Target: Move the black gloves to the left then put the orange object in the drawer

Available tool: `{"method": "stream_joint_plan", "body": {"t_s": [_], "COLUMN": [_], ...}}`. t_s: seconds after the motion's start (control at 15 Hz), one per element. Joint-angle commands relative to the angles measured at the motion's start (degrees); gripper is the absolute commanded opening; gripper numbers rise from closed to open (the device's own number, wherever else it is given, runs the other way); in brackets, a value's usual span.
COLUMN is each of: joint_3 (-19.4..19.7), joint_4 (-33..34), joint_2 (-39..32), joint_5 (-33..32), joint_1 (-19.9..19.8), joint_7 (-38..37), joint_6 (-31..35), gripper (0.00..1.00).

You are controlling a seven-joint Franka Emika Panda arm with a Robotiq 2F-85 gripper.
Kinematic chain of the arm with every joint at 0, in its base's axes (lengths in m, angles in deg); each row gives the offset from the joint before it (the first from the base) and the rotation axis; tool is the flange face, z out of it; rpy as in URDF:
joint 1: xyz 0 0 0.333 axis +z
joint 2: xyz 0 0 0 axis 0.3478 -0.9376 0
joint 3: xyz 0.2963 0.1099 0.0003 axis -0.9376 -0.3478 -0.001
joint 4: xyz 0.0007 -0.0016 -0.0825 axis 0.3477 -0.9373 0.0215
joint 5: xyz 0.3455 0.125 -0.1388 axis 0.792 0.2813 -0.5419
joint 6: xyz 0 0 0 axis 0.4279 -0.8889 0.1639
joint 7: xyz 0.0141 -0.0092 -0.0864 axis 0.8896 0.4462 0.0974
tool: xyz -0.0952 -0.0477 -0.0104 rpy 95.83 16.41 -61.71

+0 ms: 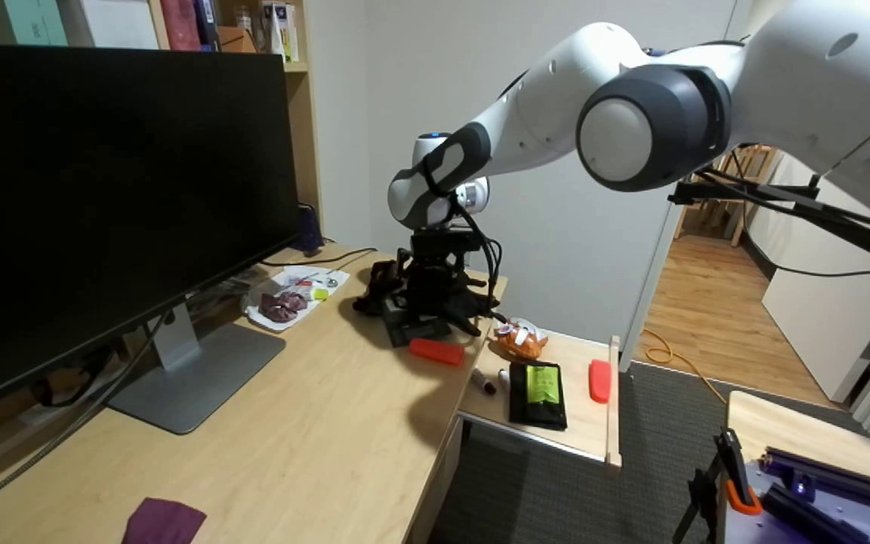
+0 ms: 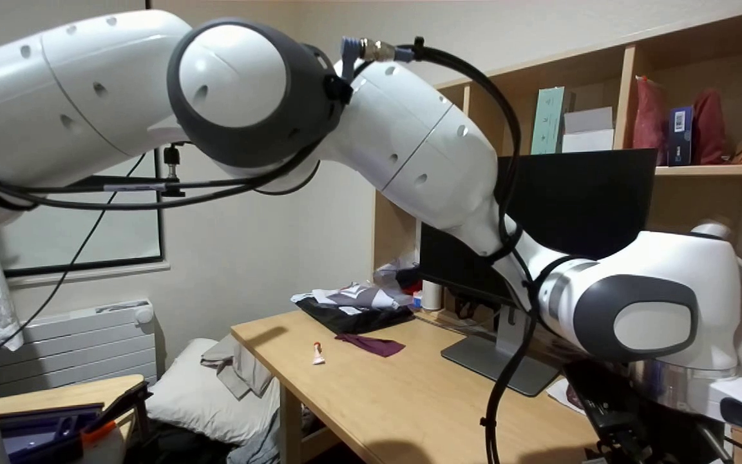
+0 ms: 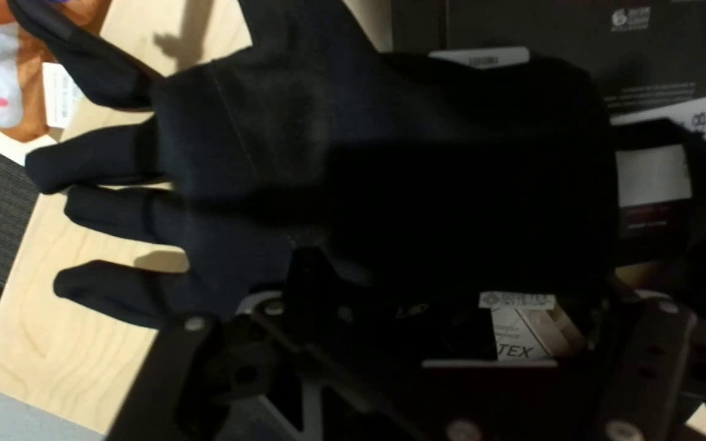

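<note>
The black gloves [image 3: 255, 122] lie with splayed fingers over a dark box and the desk, filling much of the wrist view. In an exterior view the black gloves [image 1: 469, 306] show near the desk's far end, partly hidden by my gripper. My gripper [image 3: 460, 294] is low over them, its fingers wide apart, with black fabric and packaging between them. Whether the fingertips touch the gloves I cannot tell. The orange object [image 1: 436, 351] lies on the desk near the gloves. The drawer [image 1: 613, 400] is open beside the desk and holds several items.
In the drawer are an orange plush pouch [image 1: 522, 340], a black-and-green packet [image 1: 541, 397], a bright red item [image 1: 600, 380] and markers [image 1: 484, 381]. A monitor [image 1: 125, 227] and a white tray [image 1: 333, 279] stand on the desk. Dark boxes [image 3: 549, 30] lie under the gloves.
</note>
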State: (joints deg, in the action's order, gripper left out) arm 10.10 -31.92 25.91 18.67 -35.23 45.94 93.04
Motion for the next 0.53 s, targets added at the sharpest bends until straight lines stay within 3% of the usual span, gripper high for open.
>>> {"method": "stream_joint_plan", "body": {"t_s": [0.0,0.2,0.27,0.47], "joint_3": [-1.43,-1.61,-1.69,-1.80], "joint_4": [5.63,7.51,8.07,9.63], "joint_2": [-2.91,-3.95,-4.14,-4.53], "joint_5": [-0.32,-0.48,-0.52,-0.50], "joint_1": [-1.78,-2.07,-2.16,-2.37], "joint_7": [1.73,2.30,2.44,2.54], "joint_6": [-4.35,-5.37,-6.30,-8.28], "gripper": [1.00,0.96,0.73,0.61]}}
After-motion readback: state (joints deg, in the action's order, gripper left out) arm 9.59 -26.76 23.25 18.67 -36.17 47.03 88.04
